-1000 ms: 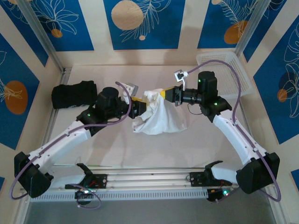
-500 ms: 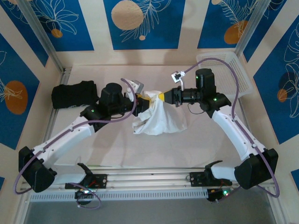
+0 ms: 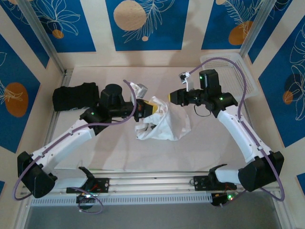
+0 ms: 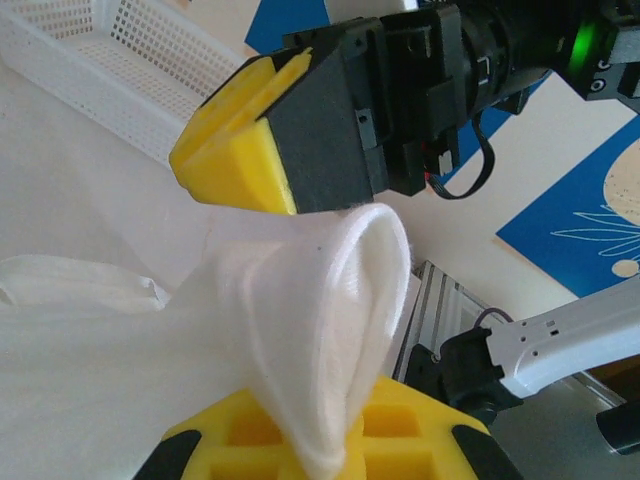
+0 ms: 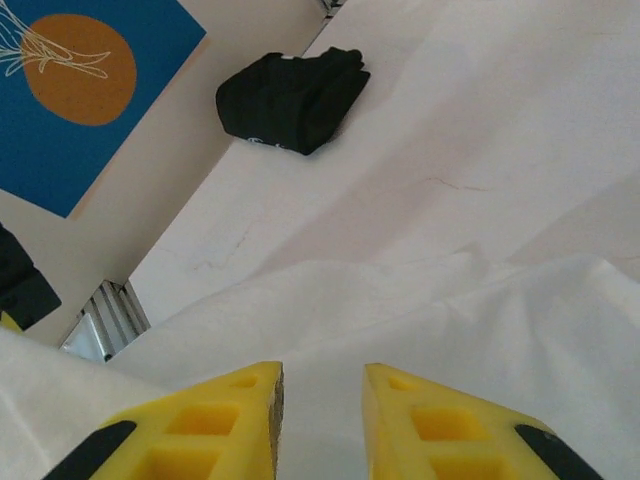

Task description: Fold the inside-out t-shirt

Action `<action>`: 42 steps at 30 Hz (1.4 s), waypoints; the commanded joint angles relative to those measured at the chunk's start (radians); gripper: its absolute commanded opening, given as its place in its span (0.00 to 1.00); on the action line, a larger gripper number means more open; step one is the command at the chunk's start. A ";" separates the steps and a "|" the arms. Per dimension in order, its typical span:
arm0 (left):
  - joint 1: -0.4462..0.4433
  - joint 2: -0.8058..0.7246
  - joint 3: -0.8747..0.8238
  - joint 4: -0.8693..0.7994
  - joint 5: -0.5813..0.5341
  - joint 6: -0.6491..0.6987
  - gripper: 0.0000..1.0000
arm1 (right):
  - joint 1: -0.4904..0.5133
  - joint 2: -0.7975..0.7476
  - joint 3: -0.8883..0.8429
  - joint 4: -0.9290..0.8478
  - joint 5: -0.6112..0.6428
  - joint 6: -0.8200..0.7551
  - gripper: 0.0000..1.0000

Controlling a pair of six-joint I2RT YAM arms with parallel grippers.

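Between left jaws hangs t-shirt (image 3: 167, 126).

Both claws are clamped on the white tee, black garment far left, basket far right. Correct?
Not quite. The right claw is open and off the t-shirt, with nothing between its fingers in the right wrist view. Only the left claw is clamped on it. The black garment far left and the basket far right are correct.
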 commanded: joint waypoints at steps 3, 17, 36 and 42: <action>0.011 -0.009 0.027 -0.025 -0.022 -0.012 0.00 | 0.016 -0.180 -0.102 -0.006 0.024 -0.067 0.32; 0.012 0.020 0.040 -0.035 -0.040 -0.016 0.00 | 0.242 -0.243 -0.155 0.052 0.217 -0.156 0.32; 0.033 0.027 0.053 -0.140 -0.244 -0.016 0.00 | 0.235 -0.230 -0.065 -0.052 0.177 -0.218 0.00; 0.081 0.041 0.015 -0.122 -0.259 -0.042 0.17 | 0.085 -0.273 -0.122 0.111 -0.187 -0.016 0.00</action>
